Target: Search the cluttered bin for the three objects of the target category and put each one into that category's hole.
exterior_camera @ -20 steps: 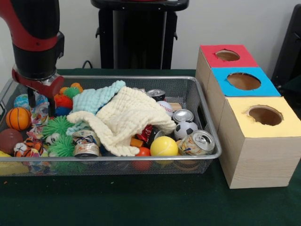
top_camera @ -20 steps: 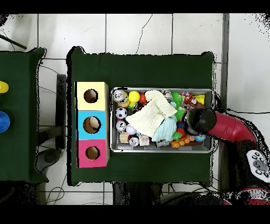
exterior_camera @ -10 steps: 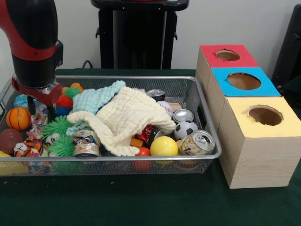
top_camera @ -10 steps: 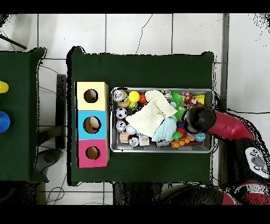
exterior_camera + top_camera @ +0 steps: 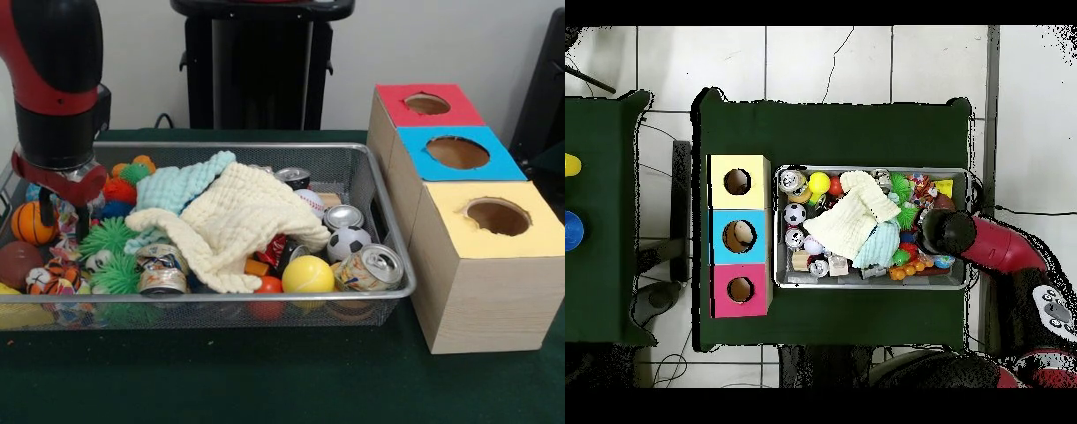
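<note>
The tool [image 5: 62, 221] hangs over the 9 o'clock end of the wire bin [image 5: 265, 291] in the front view, with two dark fingers [image 5: 82, 223] pointing down among the small toys. They stand wide apart with nothing between them, so the tool is almost fully open and empty. Compared with one second ago, the arm [image 5: 53, 79] has moved a small way toward the 9 o'clock edge of this view and the fingers sit slightly lower; the things in the bin lie as before.

Just beside the fingers are a small basketball [image 5: 33, 223], a green spiky ball [image 5: 108, 237] and an orange spiky ball [image 5: 119, 189]. A cream cloth [image 5: 238, 225] and a light blue cloth [image 5: 181, 185] cover the middle of the bin. At the 3 o'clock end lie a crushed silver can [image 5: 371, 268], a soccer ball [image 5: 349, 243], a yellow ball [image 5: 308, 276], a baseball [image 5: 309, 203] and another can [image 5: 342, 216] with its top up. A further crushed can [image 5: 161, 269] rests against the near wall. There is print on the cans, but no writing can be read.

Three wooden boxes stand on the green surface [image 5: 265, 380] beside the bin, each with a round hole: a red-topped box [image 5: 427, 104], a blue-topped box [image 5: 456, 153] and a yellow-topped box [image 5: 497, 216]. In the overhead view something pale shows inside the hole of the blue one.
</note>
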`<state>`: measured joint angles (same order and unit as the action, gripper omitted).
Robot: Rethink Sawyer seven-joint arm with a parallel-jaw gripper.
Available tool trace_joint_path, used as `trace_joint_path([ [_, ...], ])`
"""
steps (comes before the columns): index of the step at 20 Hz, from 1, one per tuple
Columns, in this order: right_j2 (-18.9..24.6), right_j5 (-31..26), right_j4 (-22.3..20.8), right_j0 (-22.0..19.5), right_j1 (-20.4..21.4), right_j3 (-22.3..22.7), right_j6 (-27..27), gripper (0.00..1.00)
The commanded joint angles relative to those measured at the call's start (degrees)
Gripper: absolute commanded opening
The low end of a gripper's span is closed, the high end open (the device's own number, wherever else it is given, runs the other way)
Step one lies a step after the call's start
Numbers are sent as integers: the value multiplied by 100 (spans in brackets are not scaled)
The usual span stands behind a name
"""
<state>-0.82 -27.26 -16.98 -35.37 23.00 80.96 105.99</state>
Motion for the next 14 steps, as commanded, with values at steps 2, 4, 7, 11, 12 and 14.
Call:
trace_joint_path([
  [2,204,730,138,-65,-172,645,920,100],
  [4,166,851,156,-40,-237,643,956,100],
  [7,120,1038,188,13,-388,609,1024,100],
  [11,33,1244,241,143,-547,635,1149,100],
  [12,23,1265,253,166,-570,659,1156,100],
  [14,5,1319,258,211,-597,691,1163,100],
])
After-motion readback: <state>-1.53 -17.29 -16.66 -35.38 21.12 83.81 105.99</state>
